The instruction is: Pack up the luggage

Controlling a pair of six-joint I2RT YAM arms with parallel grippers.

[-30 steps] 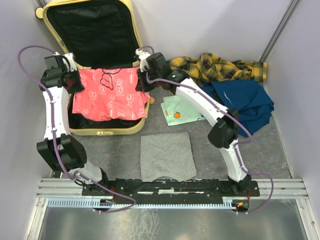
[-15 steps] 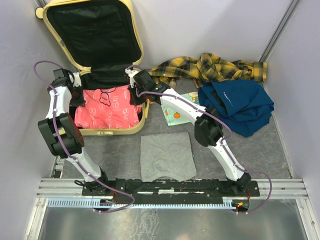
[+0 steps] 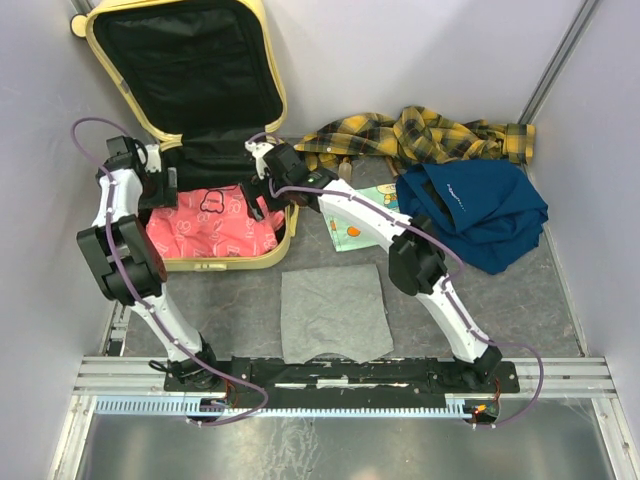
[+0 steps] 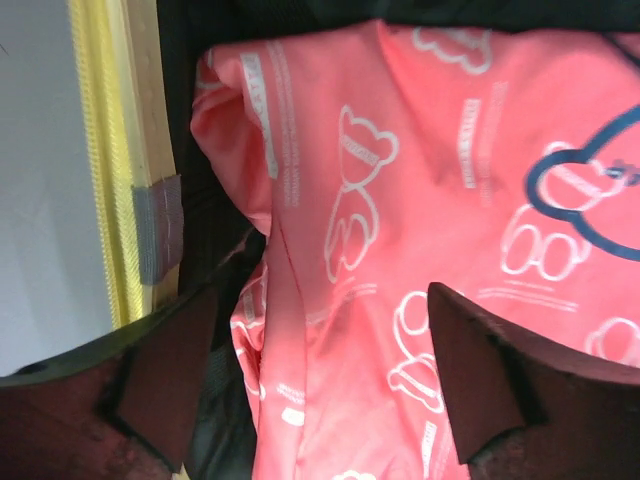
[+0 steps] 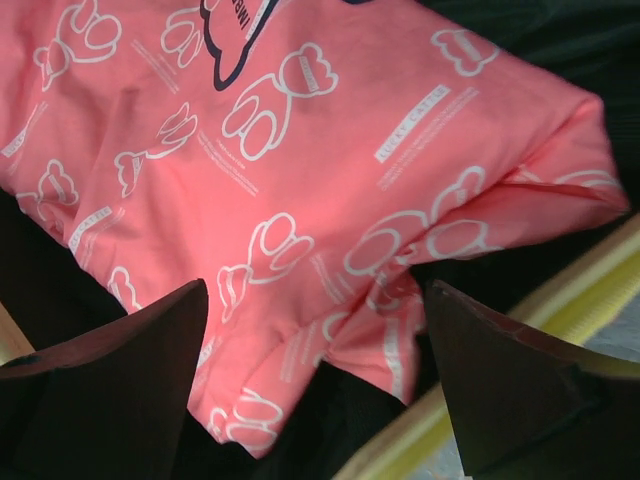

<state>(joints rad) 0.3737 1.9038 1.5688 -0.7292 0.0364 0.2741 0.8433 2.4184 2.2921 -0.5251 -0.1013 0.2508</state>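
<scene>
step in hand: placing the pink shirt [image 3: 215, 228] in the open luggage [image 3: 215, 262], far left on the table [image 3: 560, 300]. left tool [image 4: 325, 390] and right tool [image 5: 315, 390]: jaws apart, nothing held. next move, as judged: lift both clear and fetch another garment.

The overhead view is bright and evenly lit from above; shadows on the table [image 3: 540, 310] are faint and soft-edged. The luggage [image 3: 215, 263] keeps a crisp yellow rim, but its black lining shows almost no detail. The metal sheet [image 3: 330, 450] at the near edge carries a dull, smeared sheen. Both wrist views are softer: the pink cloth [image 4: 420, 180] is saturated, its print slightly fuzzy, and the fingers [image 4: 160, 370] of the left hand [image 4: 325, 295] and of the right hand [image 5: 315, 295] — dark, reddish — are out of focus. The pale surface [image 4: 40, 180] at far left is washed out.
</scene>
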